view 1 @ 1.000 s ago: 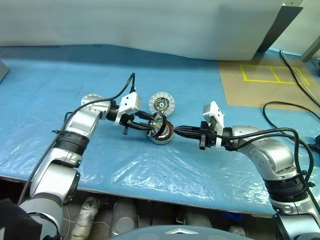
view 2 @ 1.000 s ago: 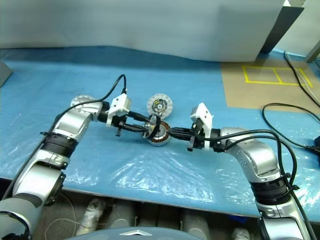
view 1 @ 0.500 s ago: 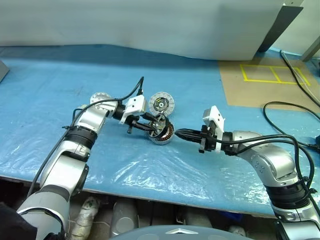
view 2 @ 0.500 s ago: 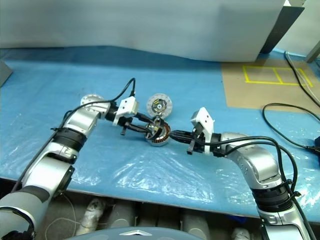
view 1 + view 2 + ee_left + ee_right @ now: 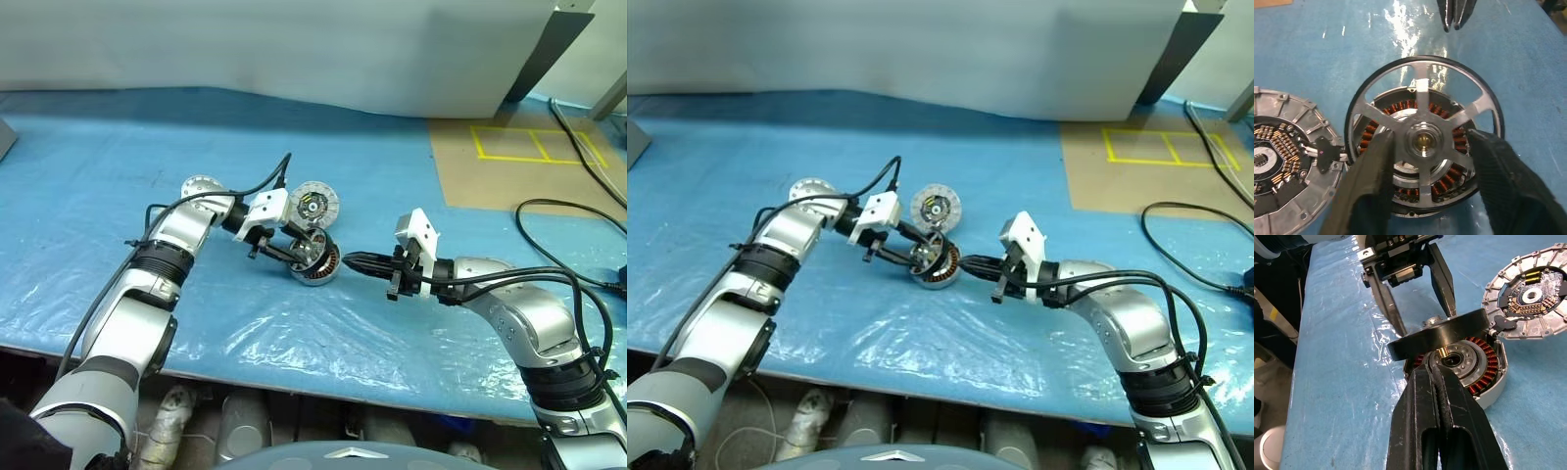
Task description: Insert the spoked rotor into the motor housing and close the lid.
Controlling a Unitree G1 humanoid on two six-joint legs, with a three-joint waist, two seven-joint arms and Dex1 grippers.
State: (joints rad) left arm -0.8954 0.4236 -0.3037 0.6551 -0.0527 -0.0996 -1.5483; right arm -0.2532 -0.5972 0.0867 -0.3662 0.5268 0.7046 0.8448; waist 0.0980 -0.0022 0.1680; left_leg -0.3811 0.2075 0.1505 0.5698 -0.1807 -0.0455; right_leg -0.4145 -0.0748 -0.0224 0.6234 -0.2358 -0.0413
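The motor housing [image 5: 323,271], a shallow grey cup with copper windings, lies mid-table on the blue sheet. The spoked rotor [image 5: 1420,93] rests tilted on it, with one edge raised. My left gripper [image 5: 302,252] reaches in from the left. It is open, with one finger [image 5: 1371,176] on each side of the rotor's hub and a gap showing beside the hub. My right gripper [image 5: 351,260] is shut and empty. Its tips point at the housing's right rim, under the rotor's raised edge. The lid [image 5: 315,204] lies just behind the housing, whitish face with dark centre up.
The round grey shape at my left forearm is a joint of that arm. At the back right is a brown board [image 5: 509,166] marked with yellow tape. Black cables [image 5: 558,211] run along the right side. The table's front edge is close below both arms.
My left gripper's fingers have spread apart around the rotor's hub. The left forearm has swung toward the far side, and the rotor leans lower onto the housing. The right gripper has stayed put.
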